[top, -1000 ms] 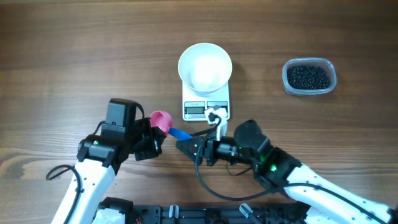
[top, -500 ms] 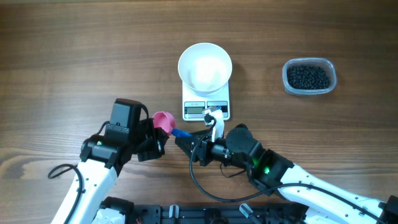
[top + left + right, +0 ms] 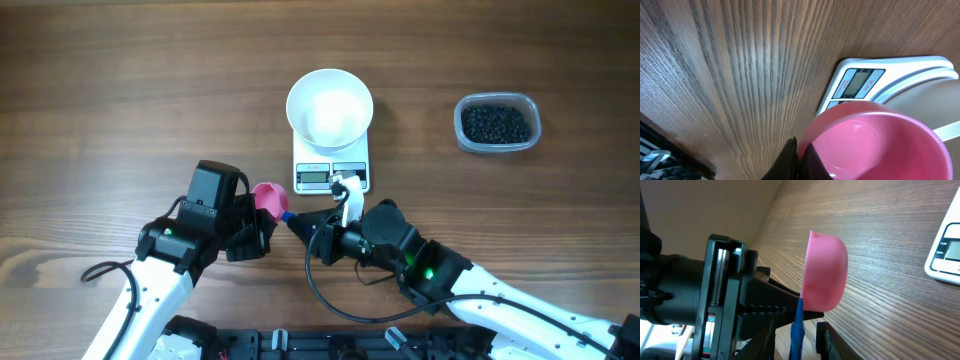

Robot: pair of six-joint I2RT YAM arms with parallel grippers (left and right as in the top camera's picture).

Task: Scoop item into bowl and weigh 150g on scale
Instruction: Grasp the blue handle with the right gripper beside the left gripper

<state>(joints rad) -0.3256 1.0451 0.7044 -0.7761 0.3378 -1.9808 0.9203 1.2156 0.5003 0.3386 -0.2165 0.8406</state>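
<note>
The item (image 3: 495,123), a loose pile of tiny black beads, lies in a clear plastic tub (image 3: 533,108) at the far right of the wooden table (image 3: 120,80), well apart from both arms. To its left, around the middle of the table, the white bowl (image 3: 302,92) sits empty on the far end of the white scale (image 3: 332,160), whose grey displays face the near side.

Just near and left of the scale's front edge is a pink scoop (image 3: 267,196) with a blue handle (image 3: 796,330), its cup empty and tipped on its side. The left gripper (image 3: 262,222) comes in from the near left and is clamped on the scoop at the base of the cup. The right gripper (image 3: 298,222) comes in from the near right, facing the left one. Its fingers (image 3: 829,337) stand on either side of the blue handle, with a gap showing on each side, so they are parted and not pressing it.
</note>
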